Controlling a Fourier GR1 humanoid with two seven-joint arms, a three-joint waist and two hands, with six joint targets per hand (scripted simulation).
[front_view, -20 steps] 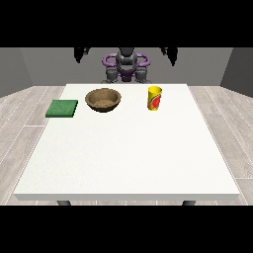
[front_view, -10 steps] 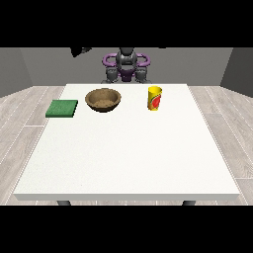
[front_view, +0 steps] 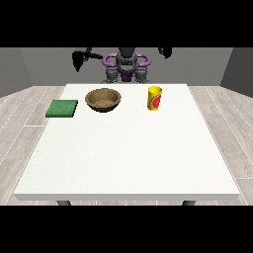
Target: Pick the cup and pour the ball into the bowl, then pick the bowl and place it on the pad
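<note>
A: Hands?
B: Both raised at the far edge, beside the robot's torso (front_view: 126, 66). The hand at the view's left (front_view: 79, 59) hangs over the far left corner of the white counter (front_view: 123, 153); the hand at the view's right (front_view: 165, 51) sits higher, partly cut by the top of the scene. Fingers on either one: cannot tell whether spread or curled. Neither touches anything.

A: Cup?
B: The yellow cup (front_view: 154, 98), red mark on its side, stands upright on the counter, below and nearer the camera than the fingers at the view's right, well apart from them. The ball cannot be made out.

A: Bowl and pad?
B: The brown wooden bowl (front_view: 103, 99) is upright, below the fingers at the view's left and a little toward the cup. The green pad (front_view: 62, 108) lies flat, further left than those fingers, near the counter's left edge, apart from the bowl.
</note>
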